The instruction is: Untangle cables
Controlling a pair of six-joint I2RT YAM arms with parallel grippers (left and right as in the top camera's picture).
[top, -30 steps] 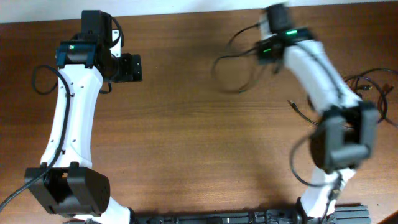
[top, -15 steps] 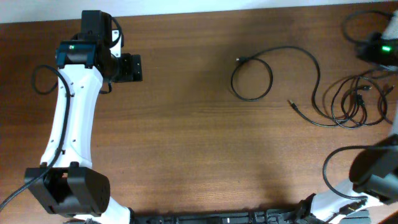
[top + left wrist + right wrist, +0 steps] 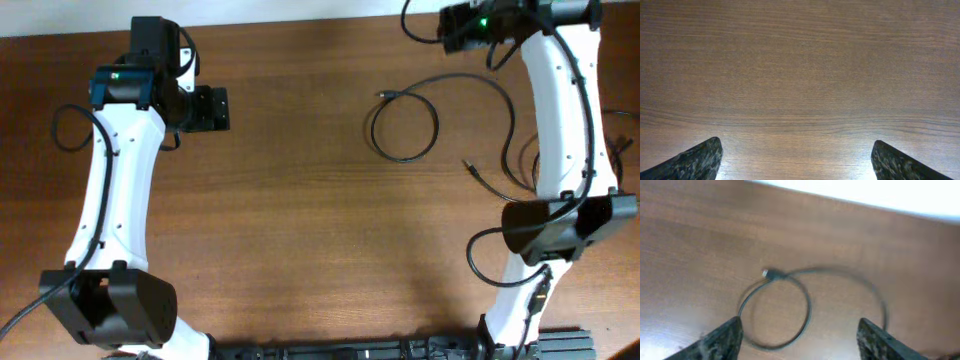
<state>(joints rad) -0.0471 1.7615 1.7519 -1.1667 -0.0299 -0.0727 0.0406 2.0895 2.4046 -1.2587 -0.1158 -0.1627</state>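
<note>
Hovering, my right jaws gape above a looped cable (image 3: pixel 808 311) near the worktop's (image 3: pixel 700 240) far edge; my left jaws gape over open wood.

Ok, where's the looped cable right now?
In the overhead view, the looped cable lies on the right half of the table, just left of the right arm.

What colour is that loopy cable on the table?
The looped cable is black, seen best in the overhead view.
</note>
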